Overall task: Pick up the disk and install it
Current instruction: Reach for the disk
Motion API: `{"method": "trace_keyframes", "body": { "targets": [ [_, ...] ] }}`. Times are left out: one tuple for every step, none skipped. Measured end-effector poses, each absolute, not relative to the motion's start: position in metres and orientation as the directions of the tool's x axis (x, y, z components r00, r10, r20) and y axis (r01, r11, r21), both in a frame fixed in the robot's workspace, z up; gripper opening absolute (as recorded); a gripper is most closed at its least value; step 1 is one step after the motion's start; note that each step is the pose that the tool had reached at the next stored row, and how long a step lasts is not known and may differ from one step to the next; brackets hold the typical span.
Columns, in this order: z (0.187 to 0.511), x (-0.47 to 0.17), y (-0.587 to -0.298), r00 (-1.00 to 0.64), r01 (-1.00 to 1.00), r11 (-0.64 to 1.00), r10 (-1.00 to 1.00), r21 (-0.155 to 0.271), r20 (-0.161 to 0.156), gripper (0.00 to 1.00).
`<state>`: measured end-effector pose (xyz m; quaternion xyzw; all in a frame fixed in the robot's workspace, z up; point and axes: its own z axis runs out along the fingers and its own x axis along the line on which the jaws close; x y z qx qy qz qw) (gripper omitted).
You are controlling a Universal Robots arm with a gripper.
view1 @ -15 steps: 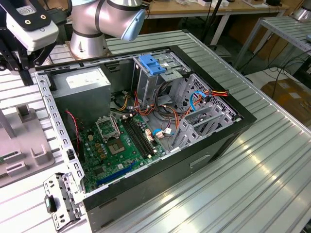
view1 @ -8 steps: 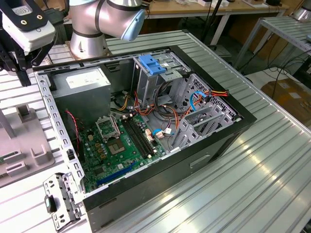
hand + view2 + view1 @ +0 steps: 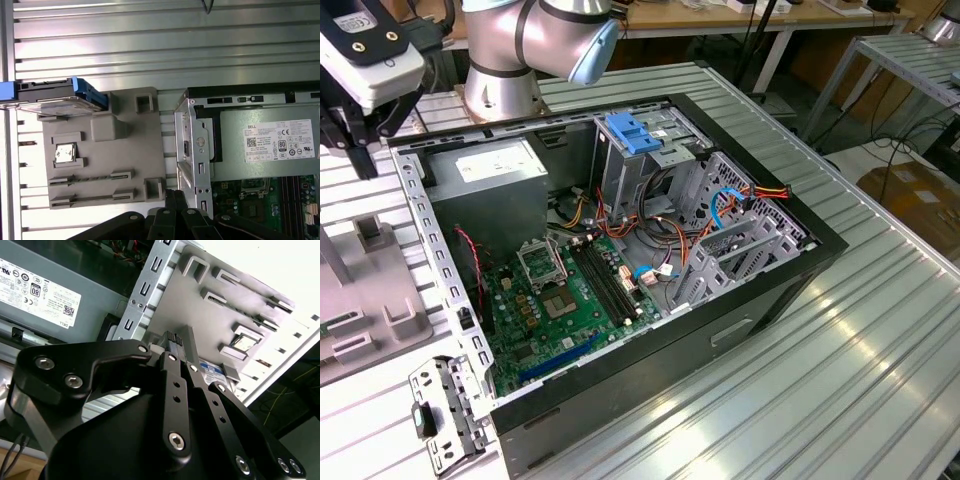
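Hovering pressed together and empty, your pincer (image 3: 175,193) has the disk (image 3: 52,95) well apart, across the grey stand (image 3: 100,165).

printed white sticker (image 3: 281,141), on power supply (image 3: 231,150)

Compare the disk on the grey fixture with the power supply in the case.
The disk lies outside the case on the grey fixture; the power supply sits inside it. The disk has blue rails; the power supply is a plain grey box with a white sticker. The disk looks flatter and smaller than the power supply. Both are rectangular and metallic.
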<state>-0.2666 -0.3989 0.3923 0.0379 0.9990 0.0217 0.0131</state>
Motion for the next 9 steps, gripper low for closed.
{"method": "trace_keyframes", "body": {
  "targets": [
    [0.3922, -0.2670, -0.3989, -0.997, 0.075, 0.996, 0.076, 0.044, -0.025, 0.11],
    [0.3923, -0.2675, -0.3989, -0.997, 0.075, 0.996, 0.076, 0.044, -0.024, 0.11],
    [0.3922, -0.2680, -0.3989, -0.997, 0.075, 0.996, 0.076, 0.044, -0.024, 0.11],
    [0.3922, -0.2685, -0.3989, -0.997, 0.075, 0.996, 0.076, 0.044, -0.024, 0.11],
    [0.3922, -0.2693, -0.3989, -0.997, 0.075, 0.996, 0.076, 0.044, -0.024, 0.11],
    [0.3922, -0.2697, -0.3989, -0.997, 0.075, 0.996, 0.076, 0.044, -0.024, 0.11],
    [0.3922, -0.2704, -0.3989, -0.997, 0.075, 0.996, 0.076, 0.044, -0.024, 0.11],
    [0.3922, -0.2710, -0.3989, -0.997, 0.075, 0.996, 0.076, 0.044, -0.024, 0.11],
    [0.3921, -0.2716, -0.3990, -0.997, 0.075, 0.996, 0.076, 0.044, -0.024, 0.11]
  ]
}}
